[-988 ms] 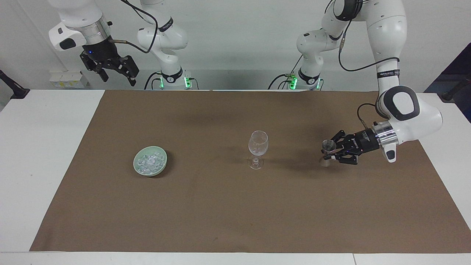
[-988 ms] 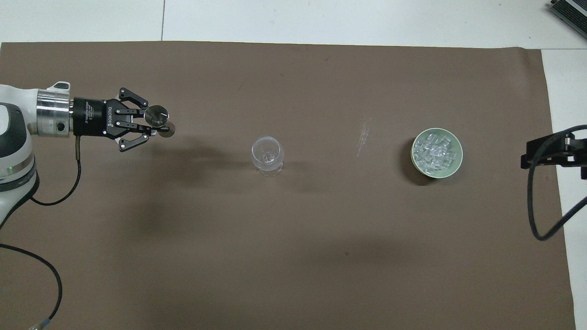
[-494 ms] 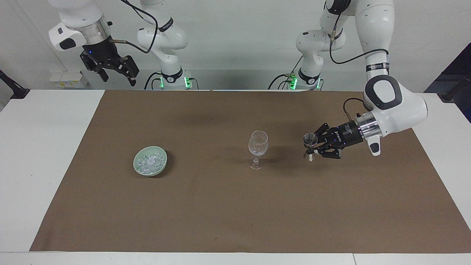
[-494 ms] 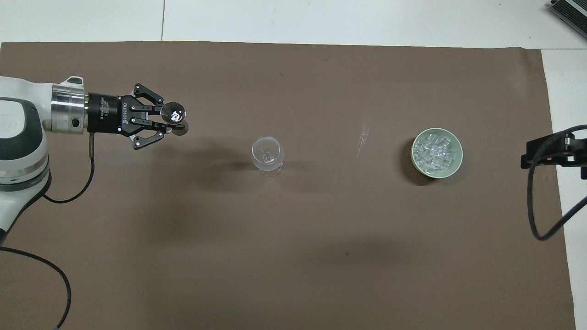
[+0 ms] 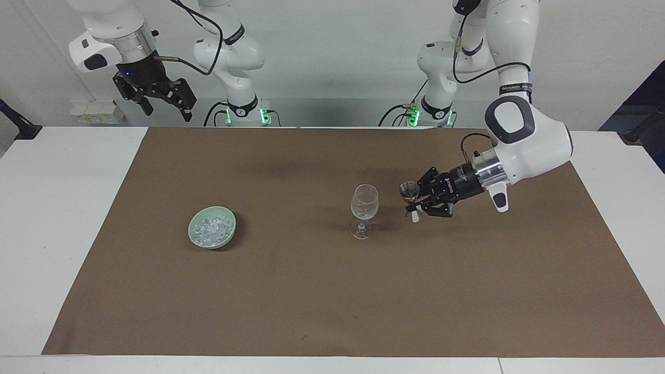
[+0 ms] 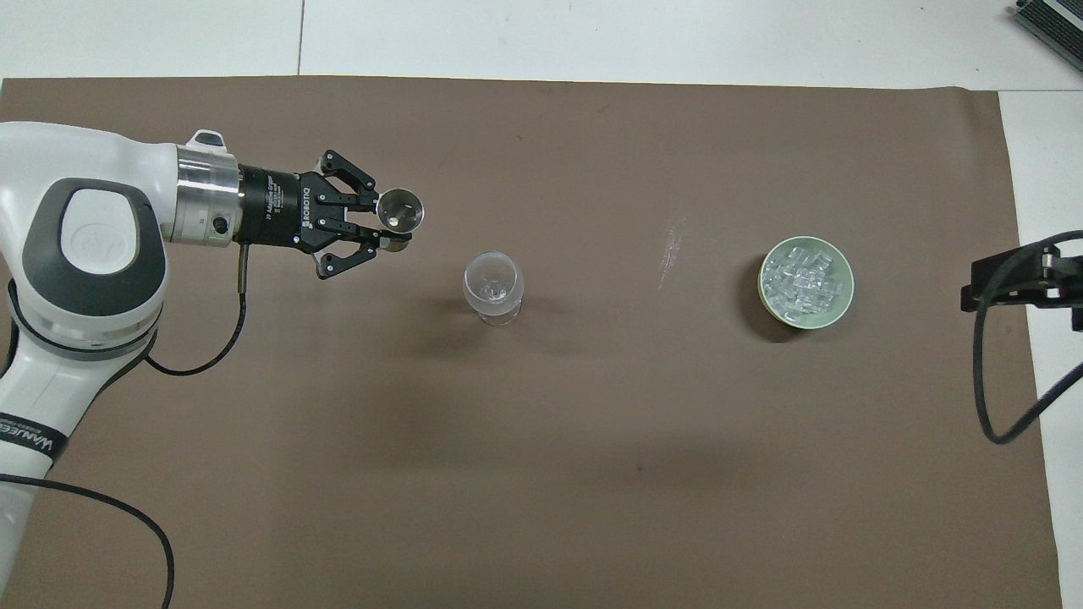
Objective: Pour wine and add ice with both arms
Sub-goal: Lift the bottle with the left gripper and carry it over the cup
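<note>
My left gripper (image 5: 417, 203) (image 6: 396, 236) is shut on the stem of a small stemmed cup (image 5: 409, 190) (image 6: 400, 209). It holds the cup upright in the air over the brown mat, beside the clear wine glass (image 5: 364, 203) (image 6: 492, 284), toward the left arm's end. The glass stands upright mid-mat. Whether the cup holds wine I cannot tell. The ice (image 5: 211, 226) (image 6: 804, 279) lies heaped in a pale green bowl (image 5: 229, 235) (image 6: 843, 306) toward the right arm's end. My right gripper (image 5: 165, 107) waits open and high above the mat's edge near the bowl.
A brown mat (image 5: 311, 291) (image 6: 541, 474) covers most of the white table (image 5: 62, 218). A black cable (image 6: 986, 397) and a black part of the right arm (image 6: 1007, 283) hang at the mat's edge near the bowl.
The left arm has carried the small cup sideways toward the wine glass, rising as it went. The right arm, glass and bowl have stayed put.
</note>
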Tool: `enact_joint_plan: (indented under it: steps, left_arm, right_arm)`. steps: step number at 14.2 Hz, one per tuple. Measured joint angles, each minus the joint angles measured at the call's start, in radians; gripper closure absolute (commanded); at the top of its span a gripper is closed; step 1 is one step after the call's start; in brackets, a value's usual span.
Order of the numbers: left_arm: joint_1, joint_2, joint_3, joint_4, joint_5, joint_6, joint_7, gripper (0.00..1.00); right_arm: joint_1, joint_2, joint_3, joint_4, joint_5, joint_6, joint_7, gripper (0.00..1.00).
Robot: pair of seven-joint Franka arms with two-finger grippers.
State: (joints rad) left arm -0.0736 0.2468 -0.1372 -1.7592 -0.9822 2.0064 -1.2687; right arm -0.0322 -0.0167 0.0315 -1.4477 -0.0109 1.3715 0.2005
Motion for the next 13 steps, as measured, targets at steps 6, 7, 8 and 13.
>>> enact_joint_plan:
  steps: [6,7,8,13]
  left_arm:
    - [-0.064,0.0,0.0,0.0,0.055,0.051,-0.002,1.0]
    - [-0.072,0.0,0.0,0.0,0.063,0.058,-0.002,1.0]
    - [-0.079,0.0,0.0,0.0,0.079,0.064,-0.002,1.0]
    - [-0.109,0.0,0.0,0.0,0.142,0.09,-0.001,1.0]
  right_arm:
    - [0.0,0.0,0.0,0.0,0.0,0.0,0.0,0.0]
    - [0.0,0.0,0.0,0.0,0.0,0.0,0.0,0.0]
    - [0.0,0.0,0.0,0.0,0.0,0.0,0.0,0.0]
    - [0.0,0.0,0.0,0.0,0.0,0.0,0.0,0.0]
